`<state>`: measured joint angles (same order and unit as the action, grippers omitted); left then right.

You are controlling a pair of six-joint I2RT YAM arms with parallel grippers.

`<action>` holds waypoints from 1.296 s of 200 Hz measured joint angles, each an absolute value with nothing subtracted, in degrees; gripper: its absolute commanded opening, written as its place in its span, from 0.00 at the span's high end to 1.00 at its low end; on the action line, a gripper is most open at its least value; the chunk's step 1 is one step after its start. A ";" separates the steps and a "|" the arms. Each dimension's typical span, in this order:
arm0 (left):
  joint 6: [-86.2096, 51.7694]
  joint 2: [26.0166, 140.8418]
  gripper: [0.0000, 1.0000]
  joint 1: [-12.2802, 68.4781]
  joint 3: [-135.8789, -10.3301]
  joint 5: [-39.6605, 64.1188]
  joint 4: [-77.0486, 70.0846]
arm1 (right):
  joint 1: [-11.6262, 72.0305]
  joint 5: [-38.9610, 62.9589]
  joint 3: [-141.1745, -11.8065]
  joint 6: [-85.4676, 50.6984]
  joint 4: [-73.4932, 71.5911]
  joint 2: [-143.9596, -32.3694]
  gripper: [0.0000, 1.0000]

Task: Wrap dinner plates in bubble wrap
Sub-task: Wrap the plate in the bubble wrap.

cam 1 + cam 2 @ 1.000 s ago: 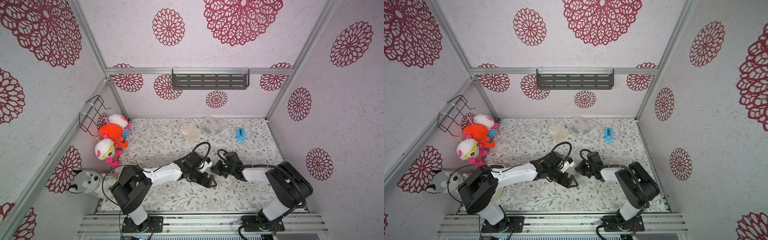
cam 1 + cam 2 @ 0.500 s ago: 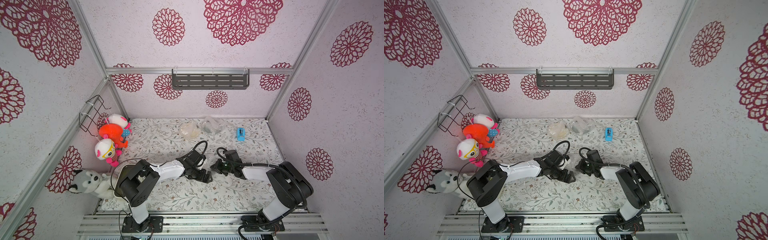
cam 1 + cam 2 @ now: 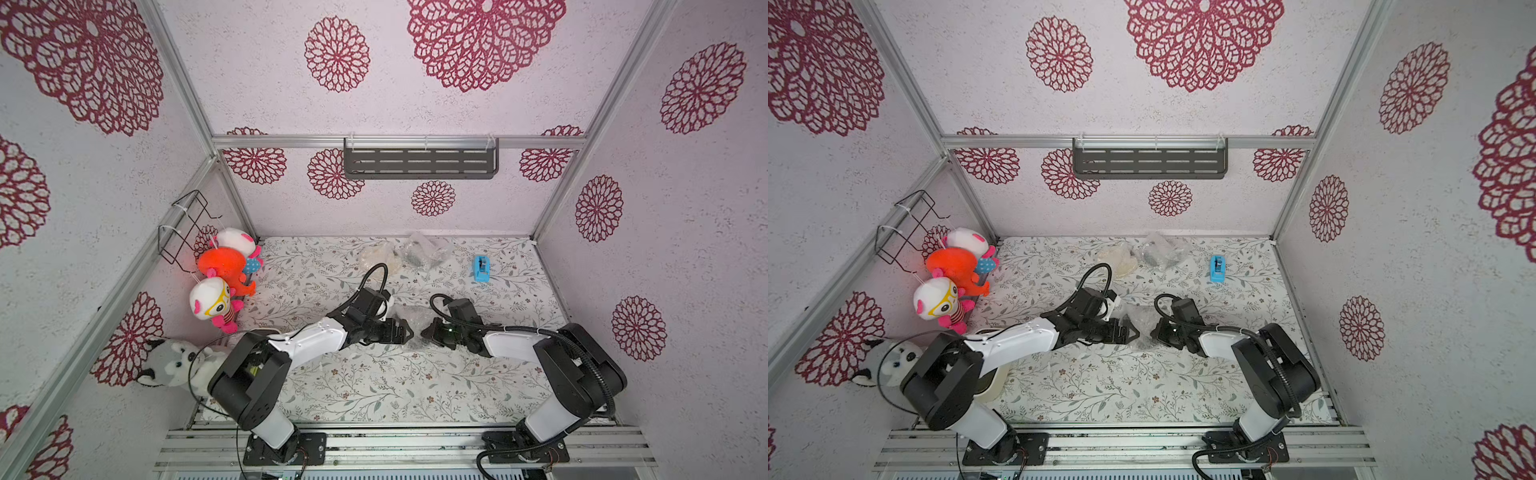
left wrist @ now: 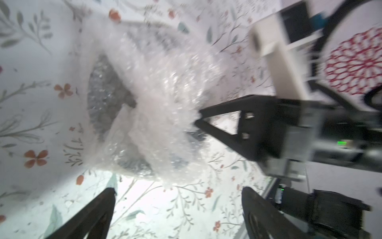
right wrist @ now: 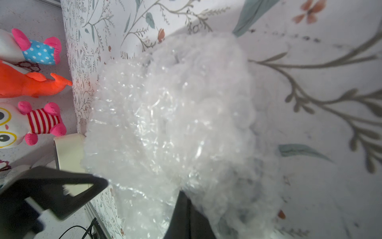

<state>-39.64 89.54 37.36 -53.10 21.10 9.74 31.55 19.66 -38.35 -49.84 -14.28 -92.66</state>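
The left end effector (image 3: 406, 332) has swung in beside the wrap (image 3: 409, 316) on the counter (image 3: 374, 386), jaws apart. The right end effector (image 3: 426, 332) is clamped on it. Best to pinch a loose flap, not the plate (image 4: 103, 93).

Clear bubble wrap (image 4: 165, 93) — blue tape disp. (image 3: 481, 269)

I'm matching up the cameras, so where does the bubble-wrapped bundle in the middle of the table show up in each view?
A top view: bubble-wrapped bundle sits mid-table.
A top view: same mid-table spot.
Left wrist: around the picture's centre.
Right wrist: fills the centre.
Shared landmark: the floral table cover beneath it in all four.
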 measured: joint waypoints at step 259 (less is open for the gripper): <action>-42.85 112.99 1.00 40.36 -73.45 10.00 25.28 | 31.64 13.96 -40.29 -45.45 -16.56 -78.26 0.77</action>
<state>-42.85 112.99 40.36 -73.45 10.00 25.28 31.64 13.96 -40.29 -45.45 -16.56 -78.26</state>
